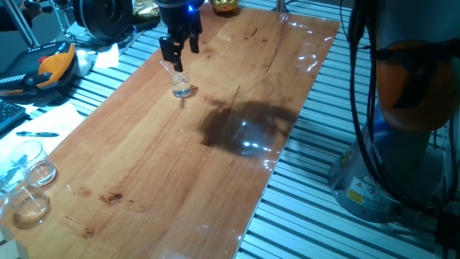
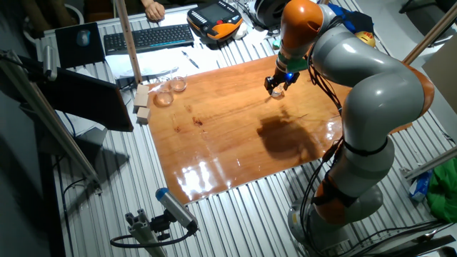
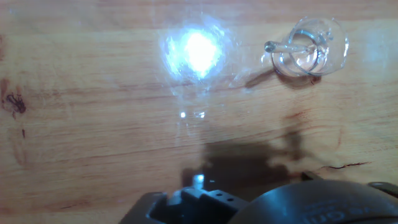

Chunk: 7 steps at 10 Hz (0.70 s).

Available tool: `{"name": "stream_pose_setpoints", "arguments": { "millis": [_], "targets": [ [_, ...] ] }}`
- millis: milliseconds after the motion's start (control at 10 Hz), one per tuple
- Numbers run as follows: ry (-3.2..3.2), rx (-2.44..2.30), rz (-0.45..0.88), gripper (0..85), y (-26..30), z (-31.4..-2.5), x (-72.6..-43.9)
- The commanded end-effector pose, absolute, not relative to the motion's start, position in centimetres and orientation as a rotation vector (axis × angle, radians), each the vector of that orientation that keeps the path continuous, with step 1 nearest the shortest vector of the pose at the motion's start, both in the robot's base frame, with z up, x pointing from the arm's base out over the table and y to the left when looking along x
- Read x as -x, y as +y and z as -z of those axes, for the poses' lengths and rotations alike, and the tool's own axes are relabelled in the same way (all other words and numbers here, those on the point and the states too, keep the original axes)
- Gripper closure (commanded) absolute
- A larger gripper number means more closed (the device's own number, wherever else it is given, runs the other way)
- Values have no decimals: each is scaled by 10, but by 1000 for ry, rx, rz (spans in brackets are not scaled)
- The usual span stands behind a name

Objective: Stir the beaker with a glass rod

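The beaker (image 1: 181, 88) stands upright on the wooden table (image 1: 165, 165), toward the far end and close to the long edge that borders the cluttered bench. The glass rod (image 3: 287, 45) already rests inside it — in the hand view its rounded upper end leans out over the rim on one side. The pincer (image 1: 180, 49) hangs well above the beaker, apart from it; its fingers look widely parted with nothing between them, though the view is too dim for me to be sure.

Both things are thin clear glass — light, stiff, smooth and easy to break. The rod will likely slip between hard fingers unless it is squeezed squarely, and too hard a squeeze could snap it. The best hold, I judge, is on the free upper part that pokes above the rim, well clear of the liquid, with the fingers closing across its width. The beaker is small and light, with only a little liquid to weigh it down, so a sideways push from the rod may slide or tip it. Stirring calls for small, slow circles that stay off the glass wall.

A group of larger glass dishes (image 1: 29, 180) sits at the near corner, well apart.
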<state>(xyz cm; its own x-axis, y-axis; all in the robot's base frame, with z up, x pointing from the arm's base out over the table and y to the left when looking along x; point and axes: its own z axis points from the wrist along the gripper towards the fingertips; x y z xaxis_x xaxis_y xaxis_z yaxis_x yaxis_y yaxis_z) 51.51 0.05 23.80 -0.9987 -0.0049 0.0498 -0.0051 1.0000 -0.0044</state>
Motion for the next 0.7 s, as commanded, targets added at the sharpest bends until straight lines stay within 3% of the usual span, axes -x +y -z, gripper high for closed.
{"name": "stream_pose_setpoints", "arguments": {
  "millis": [0,600],
  "targets": [
    [-3091,-8,-7,850,1,-238,-515],
    [-3105,19,-27,850,-1,-241,-524]
  ]
}}
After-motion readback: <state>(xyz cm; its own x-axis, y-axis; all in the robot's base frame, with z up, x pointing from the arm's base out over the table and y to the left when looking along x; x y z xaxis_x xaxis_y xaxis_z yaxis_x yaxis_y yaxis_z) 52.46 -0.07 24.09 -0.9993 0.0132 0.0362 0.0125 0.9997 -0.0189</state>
